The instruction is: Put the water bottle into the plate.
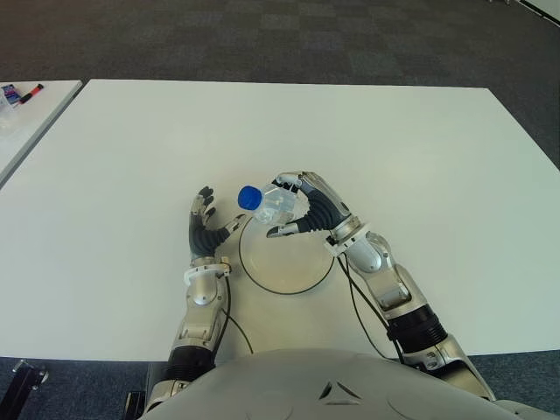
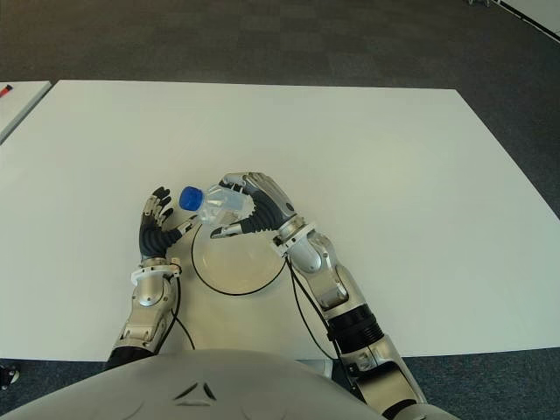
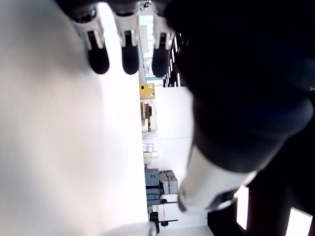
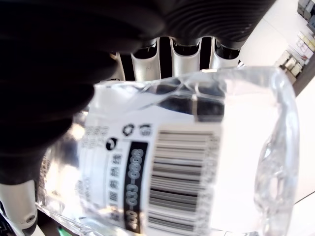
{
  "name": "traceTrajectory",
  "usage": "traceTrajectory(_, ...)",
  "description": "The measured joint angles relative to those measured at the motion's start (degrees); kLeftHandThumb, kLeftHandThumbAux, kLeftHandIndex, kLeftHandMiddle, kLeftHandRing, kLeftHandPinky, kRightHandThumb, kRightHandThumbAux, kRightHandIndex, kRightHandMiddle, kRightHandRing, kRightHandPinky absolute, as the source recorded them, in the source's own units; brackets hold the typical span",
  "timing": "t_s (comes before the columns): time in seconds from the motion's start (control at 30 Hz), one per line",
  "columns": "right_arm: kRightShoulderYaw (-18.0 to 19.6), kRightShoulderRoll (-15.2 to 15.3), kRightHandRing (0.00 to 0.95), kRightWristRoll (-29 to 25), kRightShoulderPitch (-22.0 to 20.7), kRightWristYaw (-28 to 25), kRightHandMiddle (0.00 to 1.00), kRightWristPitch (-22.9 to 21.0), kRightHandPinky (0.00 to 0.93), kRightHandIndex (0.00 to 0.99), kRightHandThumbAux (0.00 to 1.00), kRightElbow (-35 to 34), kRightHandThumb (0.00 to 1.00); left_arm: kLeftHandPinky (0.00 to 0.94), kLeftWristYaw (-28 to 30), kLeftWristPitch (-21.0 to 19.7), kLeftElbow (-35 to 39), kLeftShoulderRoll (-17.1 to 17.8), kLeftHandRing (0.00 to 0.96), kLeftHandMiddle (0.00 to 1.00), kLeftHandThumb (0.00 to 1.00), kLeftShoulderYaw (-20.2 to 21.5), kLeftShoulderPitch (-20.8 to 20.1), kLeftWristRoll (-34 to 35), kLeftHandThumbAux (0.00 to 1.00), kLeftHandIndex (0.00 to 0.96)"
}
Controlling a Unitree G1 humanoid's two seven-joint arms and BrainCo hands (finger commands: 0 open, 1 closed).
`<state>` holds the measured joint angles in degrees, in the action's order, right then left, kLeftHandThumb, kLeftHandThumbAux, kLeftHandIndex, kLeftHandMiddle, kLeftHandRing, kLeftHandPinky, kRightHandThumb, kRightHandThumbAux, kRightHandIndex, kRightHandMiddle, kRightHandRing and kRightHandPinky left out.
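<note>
left eye view: right robot hand grasps water bottle above plate at its 11 o'clock rim; left robot hand released.

A wide white worktop fills most of the scene. Beyond its far edge lies dark grey carpet in a faint checked pattern. At far left stands a second white table, apart from the worktop, with a red-and-black marker near its far end.

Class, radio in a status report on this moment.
Right hand shut on water bottle, tilted, above plate far rim. Left hand open, left of plate. Nothing blocking.
</note>
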<state>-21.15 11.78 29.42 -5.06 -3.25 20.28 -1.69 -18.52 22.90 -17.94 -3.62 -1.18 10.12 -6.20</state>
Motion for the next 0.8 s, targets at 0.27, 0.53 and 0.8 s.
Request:
traceTrajectory(0.27,0.01,0.32,0.533,0.09,-0.02,0.95,0.504,1.03,0.857,0.389,0.656,2.28,0.954,0.149,0.01,-0.15,0.07,0.00,0.129,0.143,0.000,0.00,0.00,0.11,0.949,0.132)
traceTrajectory(0.53,0.14,0.80,0.532,-0.15,-0.01,0.94,0.504,1.06,0.858,0.389,0.656,3.29,0.954,0.156,0.01,-0.68,0.51,0.00,0.132,0.146,0.000,-0.03,0.01,0.10,0.956,0.132)
traceTrajectory(0.8,0.22,2.09,0.529,-0.18,0.60,0.94,0.505,1.11,0.856,0.388,0.657,4.48,0.955,0.145,0.01,-2.13,1.63,-0.01,0.134,0.151,0.000,-0.15,0.12,0.08,0.956,0.138)
